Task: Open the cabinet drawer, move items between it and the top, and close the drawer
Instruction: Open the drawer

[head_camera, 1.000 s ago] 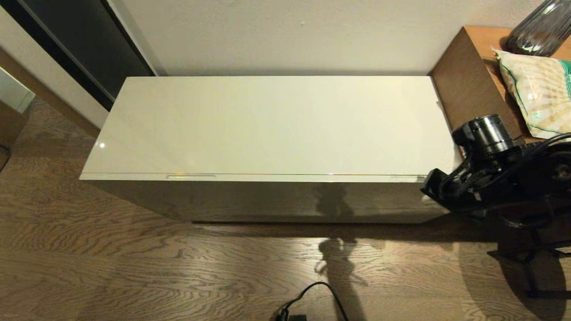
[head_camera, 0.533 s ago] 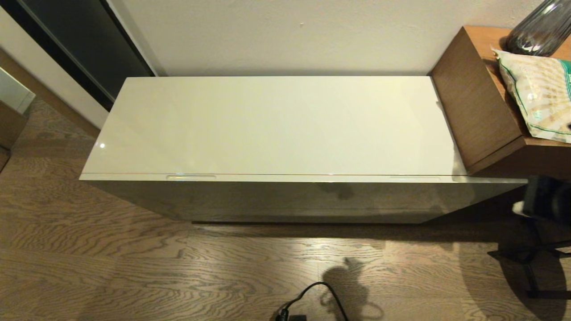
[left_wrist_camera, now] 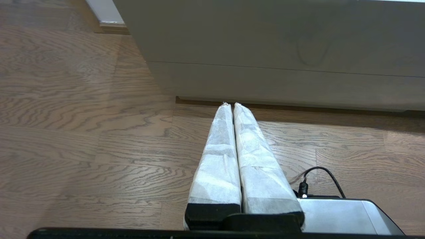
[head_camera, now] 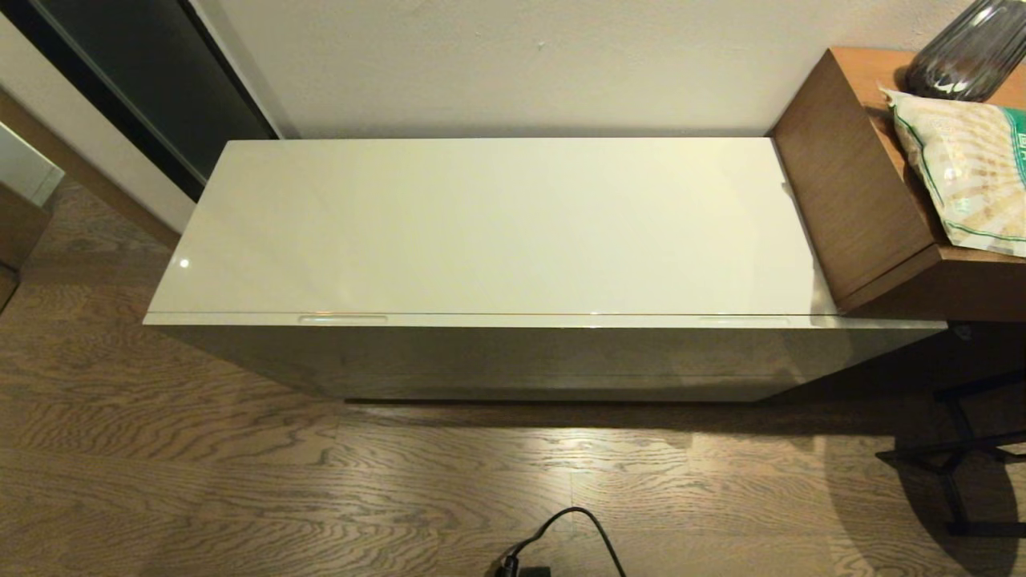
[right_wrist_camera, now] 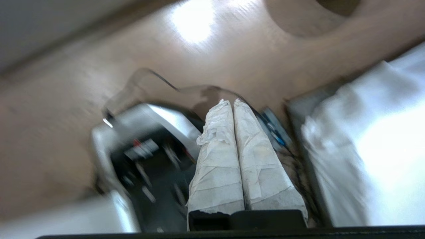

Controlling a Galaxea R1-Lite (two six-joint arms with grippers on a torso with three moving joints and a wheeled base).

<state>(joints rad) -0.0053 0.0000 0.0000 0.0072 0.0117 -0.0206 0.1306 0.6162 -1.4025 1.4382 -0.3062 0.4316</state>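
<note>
Right — floor [head_camera: 240,497] first: wood planks all round the low cabinet, the landmark here. The top [head_camera: 489,224] is a bare glossy cream panel, its far edge along the wall. The cabinet drawer [head_camera: 513,353] sits flush under the top's front edge, shut, both rim recesses showing. No slipper packs in view. Brown wooden table [head_camera: 858,192] butts the cabinet's right end, carrying a snack bag [head_camera: 962,176] and a dark glass vase [head_camera: 970,48]. Black cable [head_camera: 561,537] lies on the floor in front of the cabinet. Left gripper [left_wrist_camera: 233,105] hangs low before the cabinet front, wrapped fingers pressed together. Right gripper [right_wrist_camera: 231,102] — fingers together too, over the robot's base, away from the cabinet.
</note>
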